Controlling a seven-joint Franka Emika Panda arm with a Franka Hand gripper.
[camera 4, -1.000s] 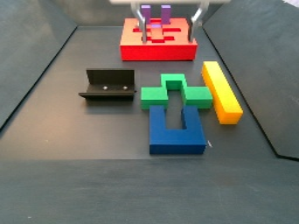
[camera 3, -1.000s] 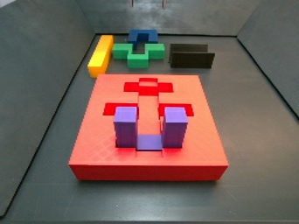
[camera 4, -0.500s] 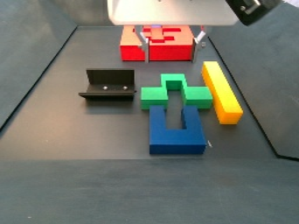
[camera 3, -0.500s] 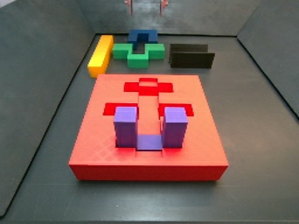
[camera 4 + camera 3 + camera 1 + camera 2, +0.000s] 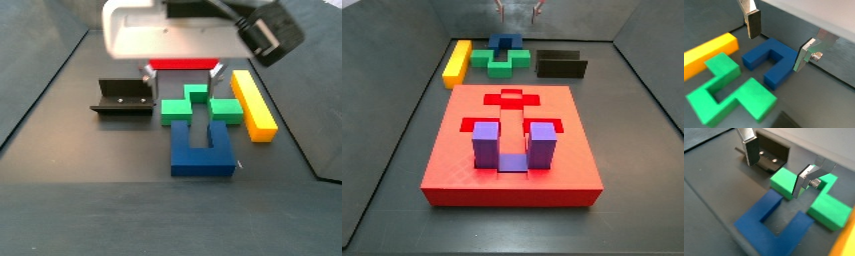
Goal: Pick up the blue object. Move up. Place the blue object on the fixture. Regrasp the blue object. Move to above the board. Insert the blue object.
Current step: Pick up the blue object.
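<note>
The blue object point(image 5: 765, 62) point(image 5: 203, 147) lies flat on the floor, a dark blue U-shaped block; its open end faces the open side of the green block point(image 5: 201, 106). In a side view the blue object point(image 5: 505, 42) shows at the far end, behind the green block. My gripper point(image 5: 777, 41) point(image 5: 779, 167) point(image 5: 181, 72) point(image 5: 519, 10) hangs open above this group, nothing between its fingers. The black fixture point(image 5: 771, 155) point(image 5: 123, 98) point(image 5: 561, 64) stands beside the blocks. The red board point(image 5: 512, 140) carries a purple U-shaped block point(image 5: 513, 146); in a side view only a strip of the board point(image 5: 183, 64) shows behind my gripper.
A yellow bar point(image 5: 254, 102) point(image 5: 458, 62) point(image 5: 707, 50) lies along the green block point(image 5: 727, 92) point(image 5: 827, 208) on the side away from the fixture. Grey walls close the floor in.
My gripper has travelled a short way to above the blue and green blocks and has come lower. No block has moved.
</note>
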